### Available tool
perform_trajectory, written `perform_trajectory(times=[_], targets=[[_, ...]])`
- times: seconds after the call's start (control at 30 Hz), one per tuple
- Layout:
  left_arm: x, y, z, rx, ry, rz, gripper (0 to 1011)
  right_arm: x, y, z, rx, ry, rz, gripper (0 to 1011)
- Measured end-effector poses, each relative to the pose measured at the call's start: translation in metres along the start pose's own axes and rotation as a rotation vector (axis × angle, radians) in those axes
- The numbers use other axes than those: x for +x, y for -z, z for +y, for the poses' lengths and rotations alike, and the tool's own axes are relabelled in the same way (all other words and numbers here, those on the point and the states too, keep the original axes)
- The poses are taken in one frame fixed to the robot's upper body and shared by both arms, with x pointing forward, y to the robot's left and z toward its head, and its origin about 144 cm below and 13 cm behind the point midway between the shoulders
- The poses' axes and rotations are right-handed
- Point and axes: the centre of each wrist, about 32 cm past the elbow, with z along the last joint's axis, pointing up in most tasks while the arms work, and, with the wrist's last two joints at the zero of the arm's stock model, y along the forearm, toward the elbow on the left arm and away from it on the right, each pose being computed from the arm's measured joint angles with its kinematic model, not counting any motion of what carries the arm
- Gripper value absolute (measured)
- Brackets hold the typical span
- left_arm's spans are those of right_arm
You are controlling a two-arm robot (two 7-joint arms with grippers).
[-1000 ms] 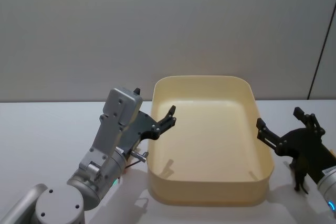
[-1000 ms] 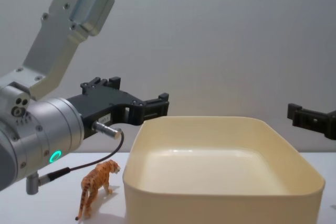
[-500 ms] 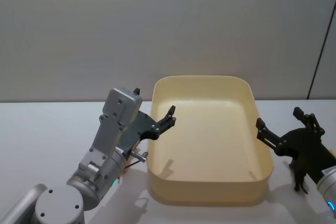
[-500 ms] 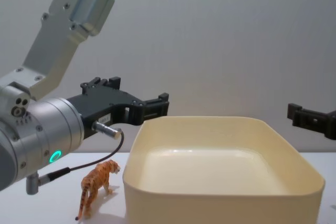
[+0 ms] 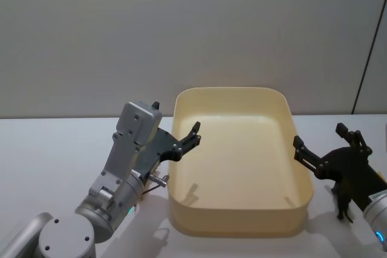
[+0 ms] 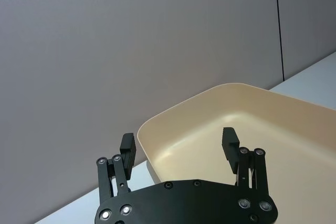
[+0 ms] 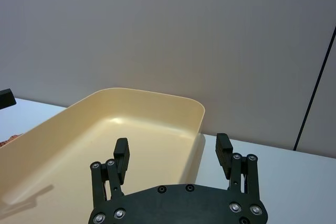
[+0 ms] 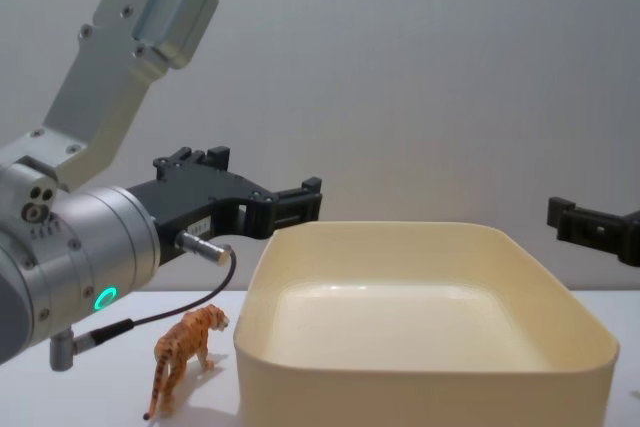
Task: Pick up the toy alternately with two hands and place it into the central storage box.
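1. Tiger (image 8: 185, 357), an orange striped toy, is seen standing on the white table (image 5: 48, 149) just beside the left wall of the box (image 5: 236, 225). Its head is turned toward that wall, and it is touched by neither gripper.
2. A second toy, a dark figure (image 5: 346, 202), is seen upright on the table just right of the box, near the front right corner. It is partly covered by the right arm.
3. The cream-yellow box is set in the middle of the table, between the two arms, with a grey wall (image 5: 181, 28) behind it.
4. The left gripper (image 6: 178, 141) is held in the air above the tiger, and one finger is reached over the box's left rim. Its fingers are spread wide and nothing is held between them.
5. The right gripper (image 7: 172, 145) is held in the air at the box's right side, above the dark figure, with one fingertip near the right rim. Its fingers are likewise spread wide, and nothing is gripped.
6. A green ring light (image 8: 103, 297) is lit on the silver left wrist, seen large in the chest view.
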Motion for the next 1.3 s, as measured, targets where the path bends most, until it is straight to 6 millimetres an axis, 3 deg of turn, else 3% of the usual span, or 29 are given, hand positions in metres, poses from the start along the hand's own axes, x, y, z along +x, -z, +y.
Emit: perform_trajectory(times=[0.7,0.9,1.3], targets=[[0.0,0.0,0.0,0.0,0.0,0.0,1002,-0.001,0.001,-0.003,-0.006,0.0,0.0,1001],[0.0,0.0,0.0,0.0,0.0,0.0,1002,-0.002,0.002,-0.015,-0.021,0.004,-0.005,1001],[0.0,0.0,0.0,0.0,0.0,0.0,1001,0.009,0.004,-0.059,-0.071,0.045,-0.053,1001]])
